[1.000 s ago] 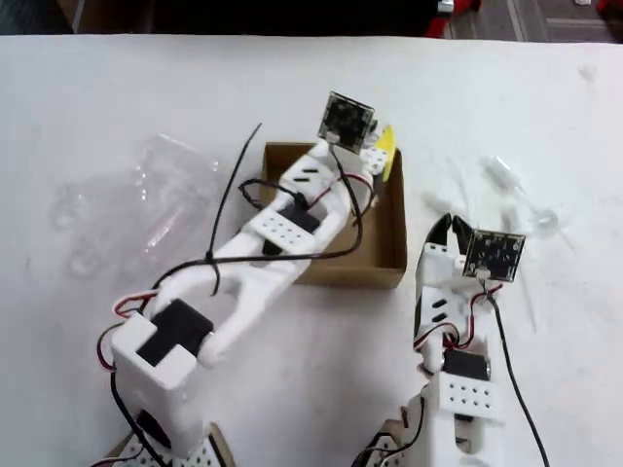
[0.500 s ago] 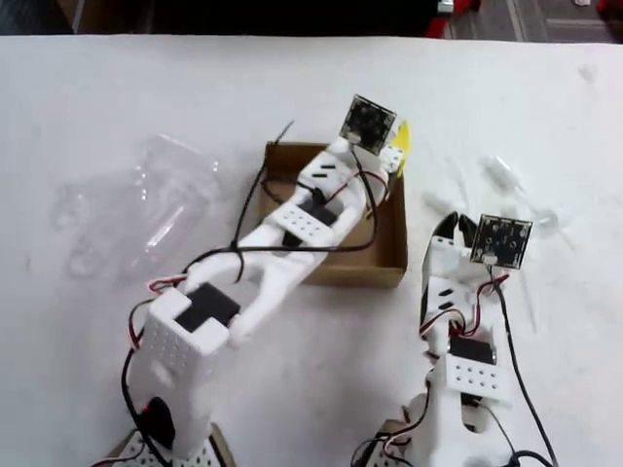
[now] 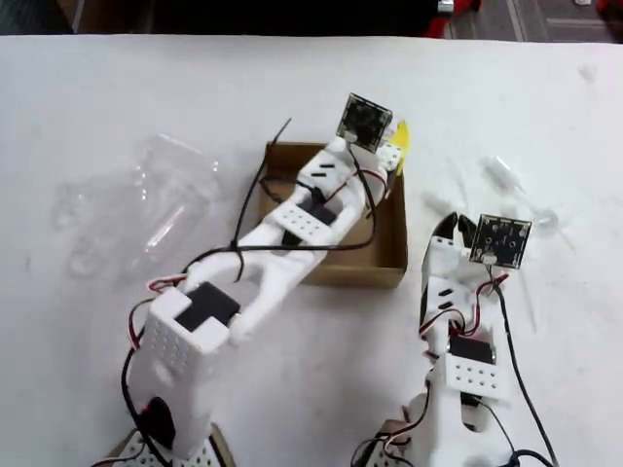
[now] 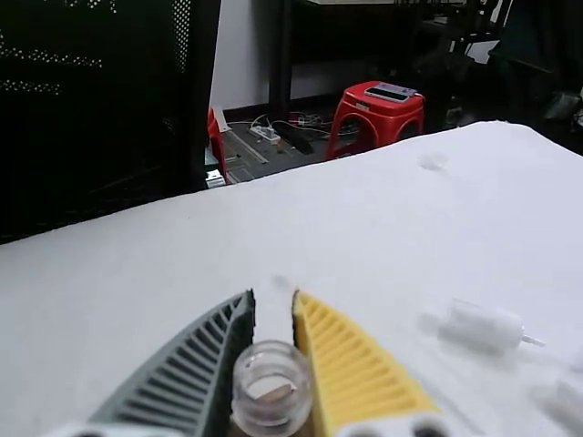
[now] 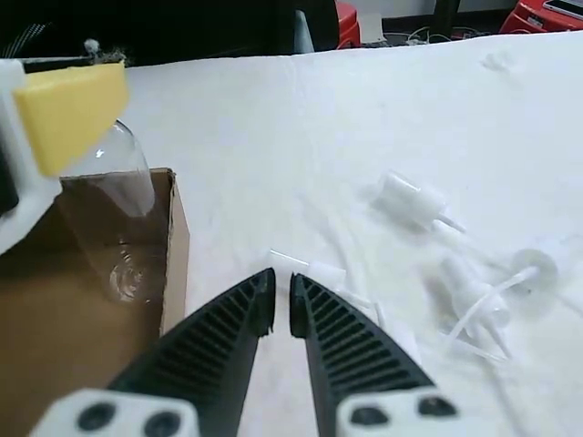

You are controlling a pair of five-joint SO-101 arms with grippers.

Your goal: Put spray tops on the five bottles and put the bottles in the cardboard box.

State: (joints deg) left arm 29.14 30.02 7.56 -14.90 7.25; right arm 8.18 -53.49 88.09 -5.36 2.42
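Observation:
My left gripper, with one grey and one yellow finger, is shut on the neck of a clear bottle whose mouth is open and bears no spray top. In the high view that gripper hangs over the far right corner of the cardboard box. The right wrist view has the bottle upright inside the box. My right gripper is shut and holds nothing, low over the table right of the box. A white spray top lies just beyond its tips.
More loose spray tops lie scattered on the white table right of the box. Several clear bottles lie left of the box. Past the table's far edge stands a red stool.
My left arm has swung a little to the right, carrying the bottle toward the box's far right corner. The right arm has shifted slightly right.

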